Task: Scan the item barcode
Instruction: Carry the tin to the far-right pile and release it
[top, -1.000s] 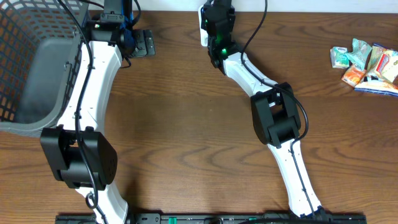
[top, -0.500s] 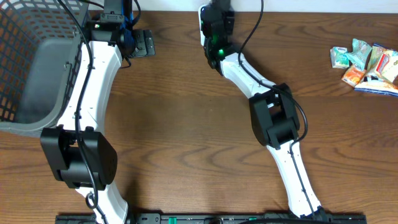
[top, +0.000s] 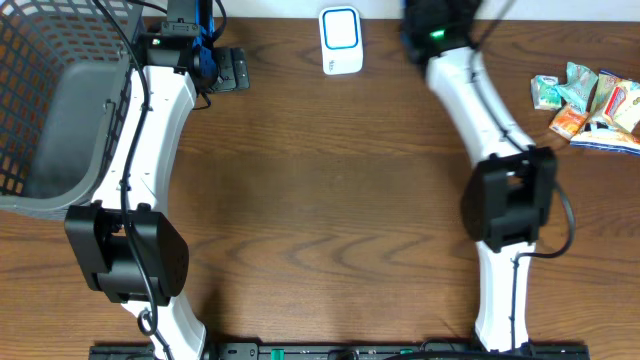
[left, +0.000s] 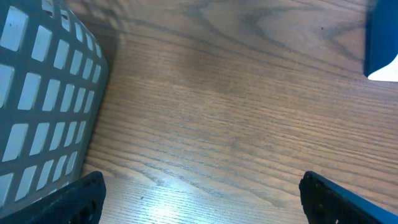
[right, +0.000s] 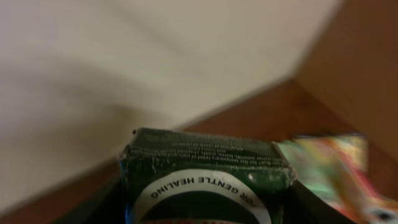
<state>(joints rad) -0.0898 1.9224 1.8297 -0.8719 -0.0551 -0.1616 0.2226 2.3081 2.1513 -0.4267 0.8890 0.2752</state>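
Observation:
A dark green box (right: 205, 162) with white lettering fills the bottom of the right wrist view, and my right gripper (right: 205, 208) is shut on it, a finger at each side. Overhead, the right gripper (top: 437, 24) is at the table's far edge, right of the white and blue scanner (top: 340, 40); the box is hidden there. My left gripper (left: 199, 205) hangs open over bare wood with nothing between its fingers (left: 68, 202). Overhead it sits at the far left (top: 208, 62), beside the basket.
A grey mesh basket (top: 50, 110) stands at the far left, its wall (left: 43, 93) close to the left gripper. A pile of colourful snack packets (top: 590, 105) lies at the right edge. A blue and white object (left: 382, 43) shows at the upper right of the left wrist view.
The right arm has swung from over the scanner to the right along the far edge, uncovering the scanner. The left arm has not moved.

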